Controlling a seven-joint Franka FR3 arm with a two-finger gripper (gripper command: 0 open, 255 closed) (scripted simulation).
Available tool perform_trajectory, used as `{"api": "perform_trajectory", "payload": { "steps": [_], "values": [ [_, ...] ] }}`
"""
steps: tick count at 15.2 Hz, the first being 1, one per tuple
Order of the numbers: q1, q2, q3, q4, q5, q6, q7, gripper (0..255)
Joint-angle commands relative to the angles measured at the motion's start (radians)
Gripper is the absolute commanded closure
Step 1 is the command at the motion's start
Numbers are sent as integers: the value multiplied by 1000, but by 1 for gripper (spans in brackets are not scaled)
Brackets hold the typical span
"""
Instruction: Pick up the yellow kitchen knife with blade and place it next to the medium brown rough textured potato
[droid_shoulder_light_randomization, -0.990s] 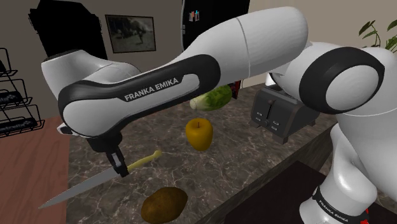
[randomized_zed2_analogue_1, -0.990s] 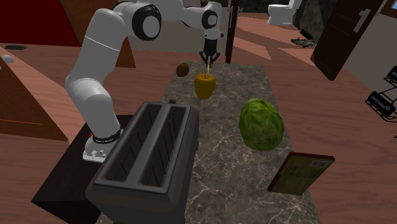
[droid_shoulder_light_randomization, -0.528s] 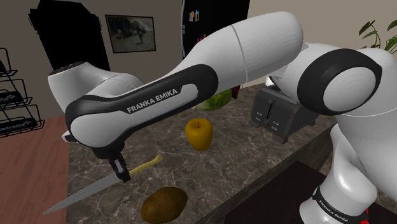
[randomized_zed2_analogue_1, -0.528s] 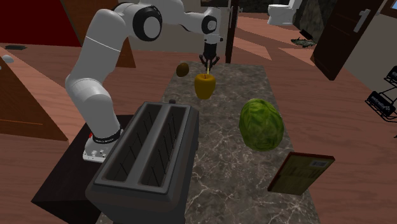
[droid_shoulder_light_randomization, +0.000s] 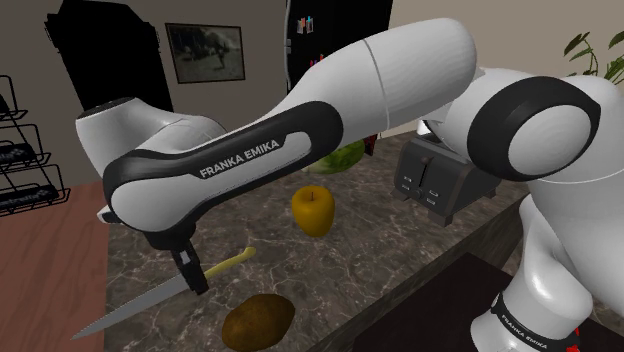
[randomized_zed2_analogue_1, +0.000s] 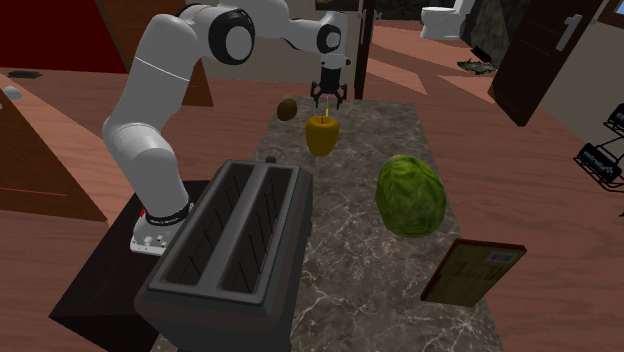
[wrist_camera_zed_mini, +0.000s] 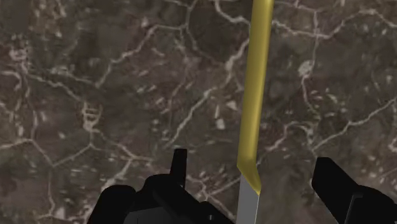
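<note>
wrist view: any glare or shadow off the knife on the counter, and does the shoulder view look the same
Wrist view: soft, even light; the knife handle shows gentle shading but no hard glare, and no distinct shadow falls on the counter. Shoulder view: much the same, the blade looks plain grey with no glint.

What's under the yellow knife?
Under the knife you can see the dark counter with pale veins. The strip right beneath the knife is covered, so I can't see that part.
</note>
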Motion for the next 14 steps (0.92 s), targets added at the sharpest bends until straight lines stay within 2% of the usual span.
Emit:
{"api": "perform_trajectory", "payload": {
  "steps": [1,2,6,14],
  "values": [
    [0,0,0,0,0,0,0,0],
    [0,0,0,0,0,0,0,0],
    [5,2,1,130,2,-128,-3,0],
    [5,2,1,130,2,-128,-3,0]
  ]
}}
